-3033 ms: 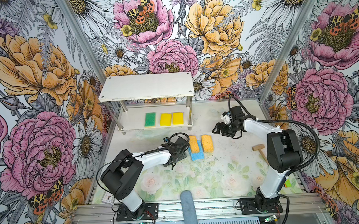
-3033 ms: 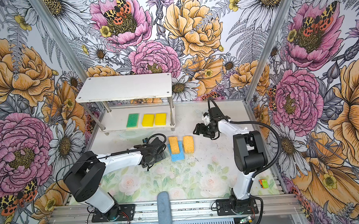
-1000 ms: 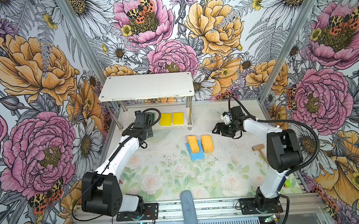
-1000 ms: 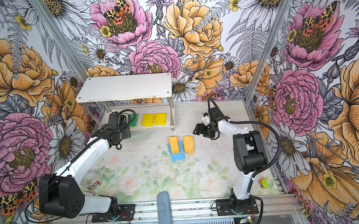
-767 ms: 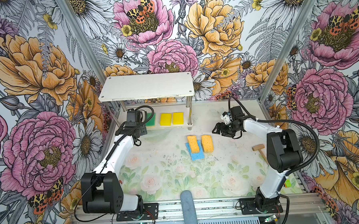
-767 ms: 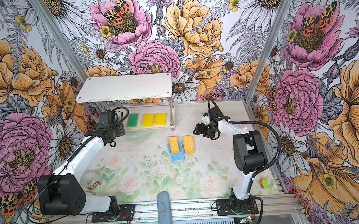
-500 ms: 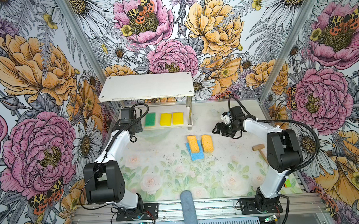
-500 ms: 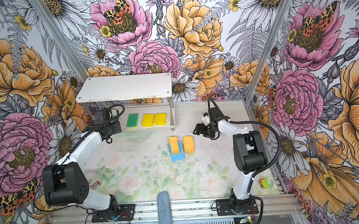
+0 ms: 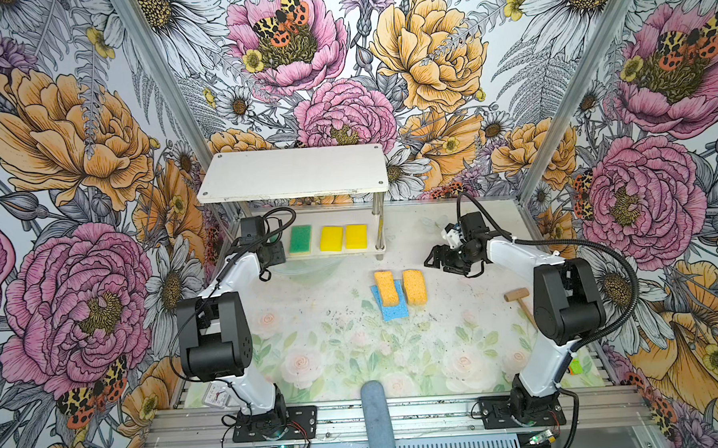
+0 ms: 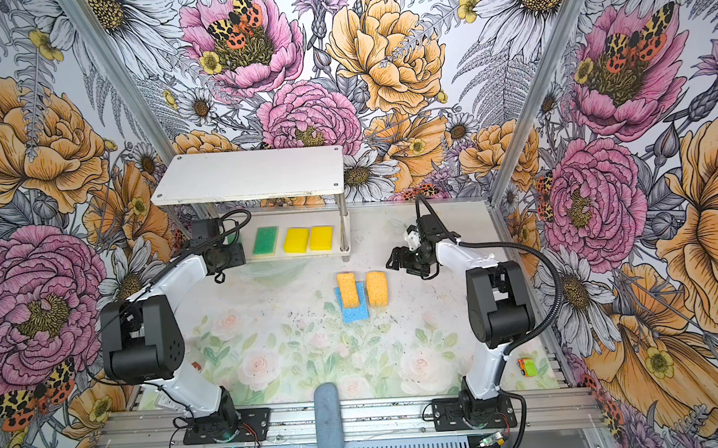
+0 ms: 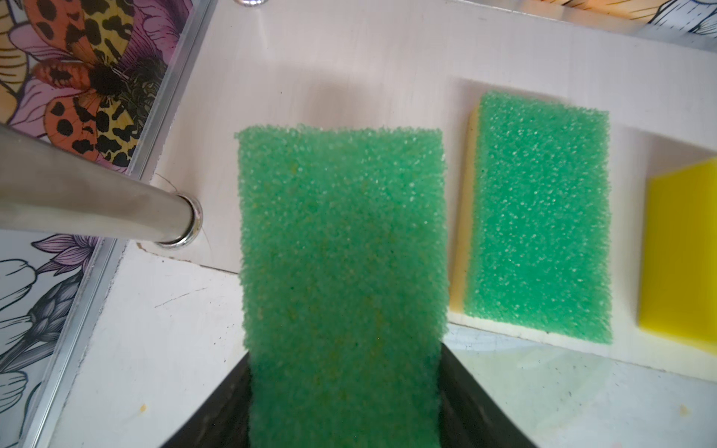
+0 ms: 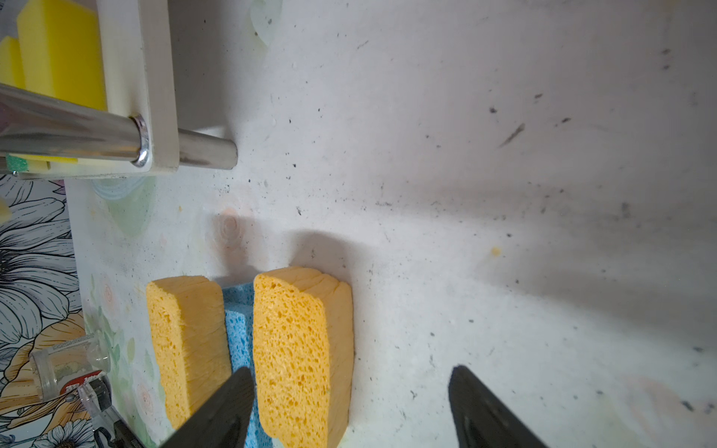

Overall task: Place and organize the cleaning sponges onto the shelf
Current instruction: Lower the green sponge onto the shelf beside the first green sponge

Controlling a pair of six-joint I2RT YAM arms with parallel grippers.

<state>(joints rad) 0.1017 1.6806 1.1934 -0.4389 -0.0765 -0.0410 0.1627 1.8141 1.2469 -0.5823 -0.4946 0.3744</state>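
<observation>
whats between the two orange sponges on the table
A flat blue sponge lies in the gap between them, clearest in the right wrist view, also in both top views.

Both top views look down from high up and share the whole counter [image 9: 312, 343]. Each wrist view sits low and very close, both seeing the shelf [image 11: 349, 58].

green sponge [image 11: 341, 271], white shelf [image 9: 292, 174], floral walls [image 9: 75, 141]

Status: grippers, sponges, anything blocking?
Left gripper shut on green sponge, over lower shelf board. Right gripper open, empty, beside orange sponge. Metal post close beside it.
</observation>
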